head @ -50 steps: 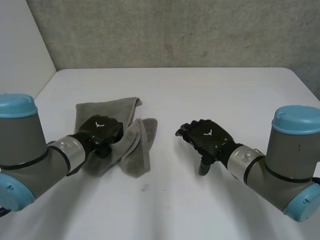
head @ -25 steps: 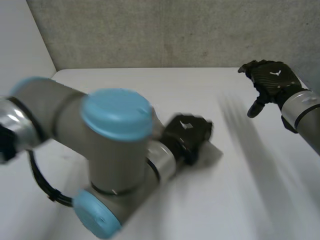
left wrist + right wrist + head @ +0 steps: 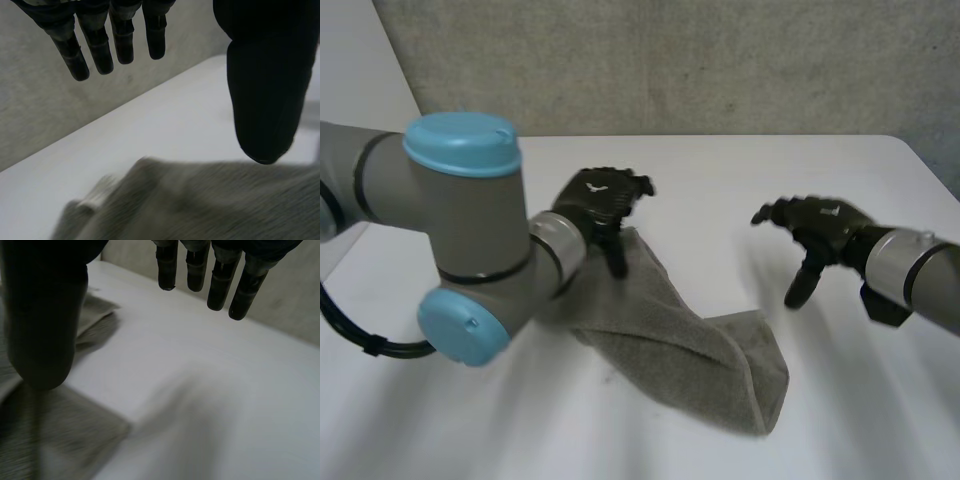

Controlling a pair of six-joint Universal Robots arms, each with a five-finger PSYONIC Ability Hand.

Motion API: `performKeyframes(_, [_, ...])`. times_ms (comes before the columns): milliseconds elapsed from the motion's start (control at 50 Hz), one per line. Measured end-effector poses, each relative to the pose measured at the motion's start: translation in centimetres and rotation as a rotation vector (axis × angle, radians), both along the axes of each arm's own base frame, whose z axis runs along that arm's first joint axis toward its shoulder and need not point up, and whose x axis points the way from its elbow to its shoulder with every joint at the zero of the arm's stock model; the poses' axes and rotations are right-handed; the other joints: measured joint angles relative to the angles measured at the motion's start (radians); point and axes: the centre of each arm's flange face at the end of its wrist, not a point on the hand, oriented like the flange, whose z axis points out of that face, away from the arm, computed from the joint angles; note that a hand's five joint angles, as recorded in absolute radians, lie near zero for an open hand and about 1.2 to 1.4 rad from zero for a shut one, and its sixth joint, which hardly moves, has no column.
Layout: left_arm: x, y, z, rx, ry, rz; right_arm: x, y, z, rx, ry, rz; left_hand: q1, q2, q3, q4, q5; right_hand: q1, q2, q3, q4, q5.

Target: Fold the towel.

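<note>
Fingers point(image 3: 98, 46) of left robot hand point(image 3: 600, 198) straight, thumb apart, holding nothing, over one end of towel point(image 3: 690, 340). Towel grey, rumpled, lying slantwise on white desk point(image 3: 720, 175). Right robot hand point(image 3: 817, 228) loosely spread, empty, near towel, apart from it.
</note>
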Motion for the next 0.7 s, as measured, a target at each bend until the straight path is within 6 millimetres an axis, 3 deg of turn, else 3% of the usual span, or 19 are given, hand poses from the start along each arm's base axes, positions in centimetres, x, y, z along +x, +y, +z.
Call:
performKeyframes(160, [1.2, -2.3, -2.0, 0.03, -0.065, -0.049, 0.3, 3.3, -2.7, 0.185, -0.083, -0.044, 0.073, 0.073, 0.073, 0.073, 0.075, 0.0, 0.0, 0.0, 0.0, 0.0])
performKeyframes(420, [0.4, -1.9, -5.7, 0.217, -0.096, -0.251, 1.6, 7.6, -5.3, 0.211, -0.197, -0.073, 0.148, 0.148, 0.148, 0.149, 0.145, 0.0, 0.0, 0.0, 0.0, 0.0])
performKeyframes(620, [0.3, -1.7, -6.6, 0.177, -0.186, -0.29, 3.4, 8.2, -7.6, 0.177, -0.16, -0.077, 0.653, 0.66, 0.659, 0.661, 0.65, 0.015, 0.003, 0.004, 0.002, 0.003])
performKeyframes(700, [0.3, -1.8, -6.5, 0.164, -0.194, -0.288, 3.8, 7.8, -8.4, 0.17, -0.143, -0.089, 0.79, 0.809, 0.799, 0.804, 0.788, 0.181, 0.145, 0.162, 0.141, 0.175])
